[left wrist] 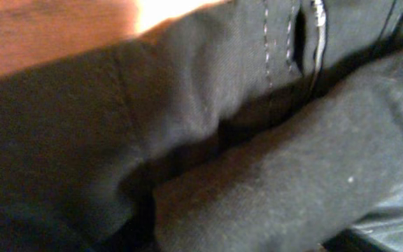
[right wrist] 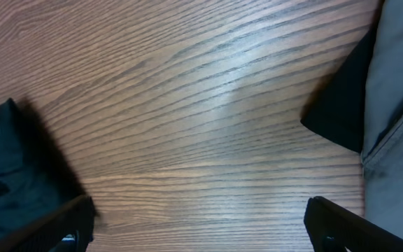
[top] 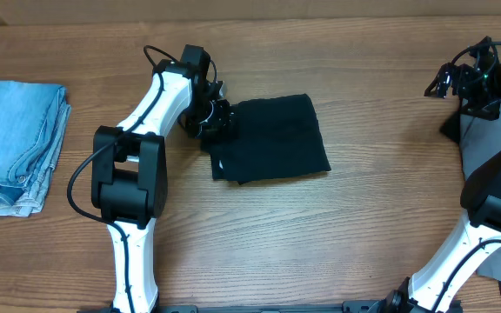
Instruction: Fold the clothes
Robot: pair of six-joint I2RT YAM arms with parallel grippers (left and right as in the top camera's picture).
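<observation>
While the left gripper [top: 216,120] sits at the left edge of the black garment [top: 277,139], the folding task stands partly done. At the far left of the tabletop [top: 320,243] lies a blue denim stack [top: 16,143], its layers squared and set well apart from everything else; this item reads as finished. The black garment occupies the centre as a compact, roughly rectangular bundle with doubled layers at its lower left corner, so it appears to be near its last fold or final tidying. In the left wrist view, black cloth [left wrist: 187,140] with a stitched seam fills the frame and no fingers show, so whether this gripper holds the fabric or merely presses on it cannot be told. The right gripper [right wrist: 198,210] hovers over bare wood, its fingers [right wrist: 355,224] spread wide with nothing between them. Just beside it, at the right edge, lies a grey garment [right wrist: 397,105], loose and unfolded, with a dark patch [right wrist: 338,115] against it that may be a further item. Judged from this layout, one piece is complete, one is nearly so, and at least the grey one is left.
</observation>
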